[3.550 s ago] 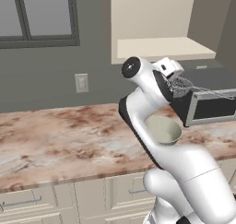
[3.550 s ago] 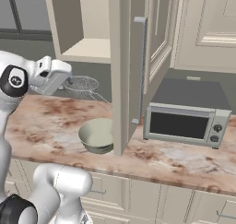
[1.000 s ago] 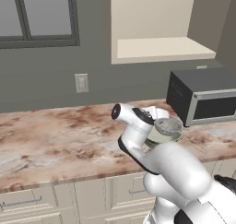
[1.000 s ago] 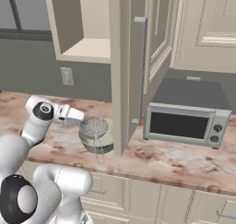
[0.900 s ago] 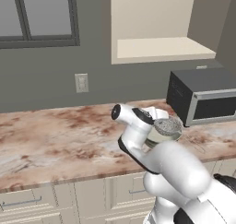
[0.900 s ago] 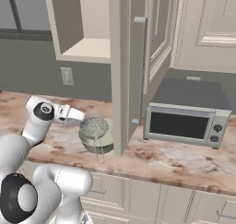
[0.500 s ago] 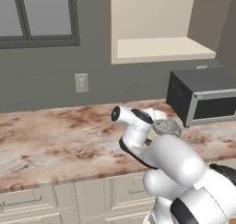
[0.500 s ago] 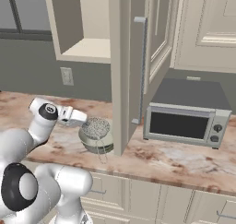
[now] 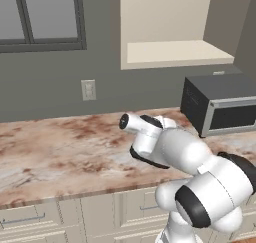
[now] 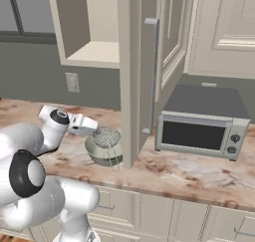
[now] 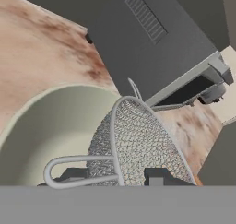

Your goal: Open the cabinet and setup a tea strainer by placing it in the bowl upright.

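1. Mesh of the tea strainer (image 11: 138,144) sat pinched between our gripper (image 11: 115,176) tips, its wire handle looping beside them.
2. We held it just over the bowl (image 10: 102,151), basket inside the rim.
3. Letting go while tilted could tip it over, we judged.
4. Beside stood the open cabinet (image 10: 134,66) door and microwave (image 10: 199,129).

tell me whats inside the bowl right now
The tea strainer is held tilted over the bowl, its mesh basket rising above the rim, with the gripper at it. The mesh hides the bowl's bottom beneath it.
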Robot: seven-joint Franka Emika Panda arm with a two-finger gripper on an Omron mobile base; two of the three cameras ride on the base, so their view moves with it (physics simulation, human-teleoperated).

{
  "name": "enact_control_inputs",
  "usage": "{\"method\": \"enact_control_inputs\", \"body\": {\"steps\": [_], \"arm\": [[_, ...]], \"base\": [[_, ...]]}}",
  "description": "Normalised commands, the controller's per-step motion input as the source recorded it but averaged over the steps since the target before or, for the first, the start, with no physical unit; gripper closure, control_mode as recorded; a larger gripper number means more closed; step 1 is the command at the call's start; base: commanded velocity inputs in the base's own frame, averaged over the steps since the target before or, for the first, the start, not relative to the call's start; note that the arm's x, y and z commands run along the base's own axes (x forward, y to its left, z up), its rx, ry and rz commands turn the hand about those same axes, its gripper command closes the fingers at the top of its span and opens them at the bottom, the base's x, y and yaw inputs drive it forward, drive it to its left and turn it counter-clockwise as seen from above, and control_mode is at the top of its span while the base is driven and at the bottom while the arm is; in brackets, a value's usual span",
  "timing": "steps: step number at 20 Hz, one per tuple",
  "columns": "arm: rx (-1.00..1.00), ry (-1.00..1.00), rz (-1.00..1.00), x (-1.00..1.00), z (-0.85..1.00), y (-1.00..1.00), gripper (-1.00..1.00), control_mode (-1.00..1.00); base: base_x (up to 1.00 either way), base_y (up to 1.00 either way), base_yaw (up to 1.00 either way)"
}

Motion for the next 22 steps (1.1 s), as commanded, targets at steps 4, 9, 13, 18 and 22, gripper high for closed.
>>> {"method": "enact_control_inputs", "body": {"steps": [4, 9, 13, 18, 22], "arm": [[0.0, 0.01, -0.01, 0.19, -0.23, 0.06, 1.0, -1.0], [0.0, 0.03, -0.02, 0.14, -0.27, 0.04, 1.0, -1.0], [0.0, 0.03, -0.02, 0.12, -0.24, 0.0, 1.0, -1.0], [0.0, 0.02, -0.01, 0.13, -0.2, 0.0, 1.0, -1.0], [0.0, 0.0, 0.0, 0.02, -0.05, 0.0, 1.0, -1.0]], "base": [[0.0, 0.0, 0.0], [0.0, 0.0, 0.0], [0.0, 0.0, 0.0], [0.0, 0.0, 0.0], [0.0, 0.0, 0.0]]}}
